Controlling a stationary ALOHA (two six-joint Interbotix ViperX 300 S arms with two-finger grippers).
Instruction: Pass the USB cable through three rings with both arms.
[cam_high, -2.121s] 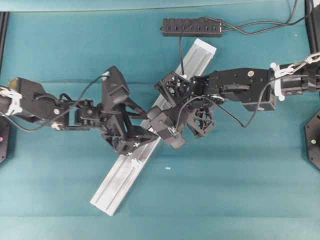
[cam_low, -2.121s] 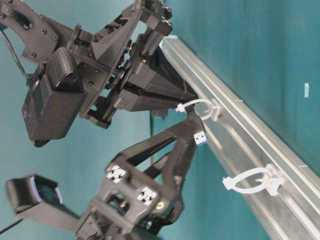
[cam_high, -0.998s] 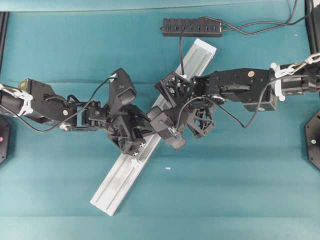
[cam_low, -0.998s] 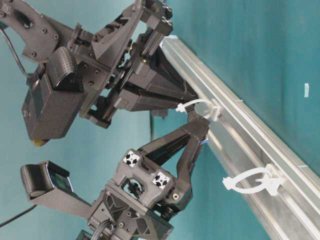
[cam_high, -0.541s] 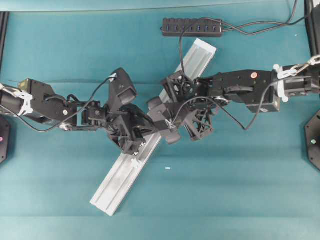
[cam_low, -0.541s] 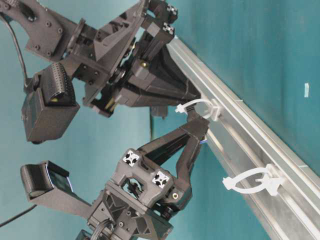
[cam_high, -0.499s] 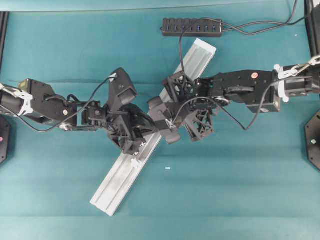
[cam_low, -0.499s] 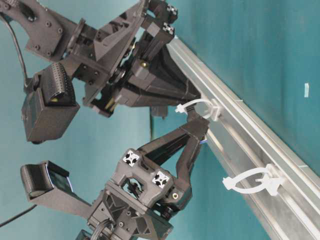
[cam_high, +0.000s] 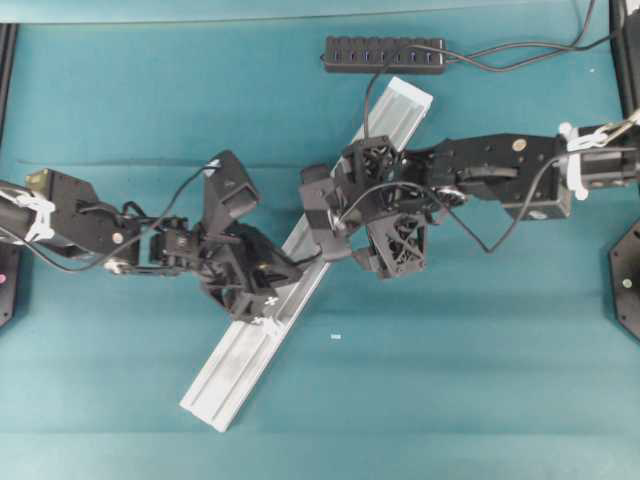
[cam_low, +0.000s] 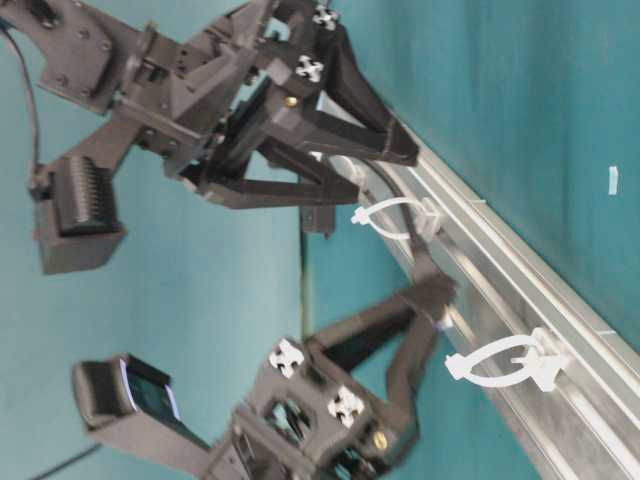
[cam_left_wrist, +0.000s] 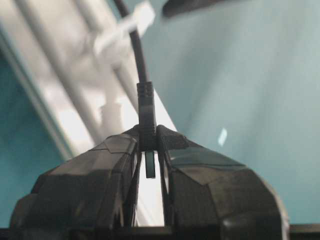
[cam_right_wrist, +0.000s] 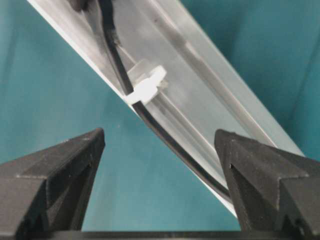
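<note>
USB cable (cam_right_wrist: 150, 120) lengthwise along rail (cam_right_wrist: 210, 75)

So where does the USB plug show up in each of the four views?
Overhead: hidden under the left gripper.
Table-level: hidden at the lower gripper's tips, between the two white rings.
Left wrist: centre, the USB plug is pinched between the fingers.
Right wrist: not in it; only the cable.
Shared landmark: the silver rail.

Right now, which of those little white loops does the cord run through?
Find the long silver rail lying slantwise on the teal table. Two white rings show along it in the table-level view. The threaded ring sits beside the wide-open right gripper; its neighbour is empty.
</note>
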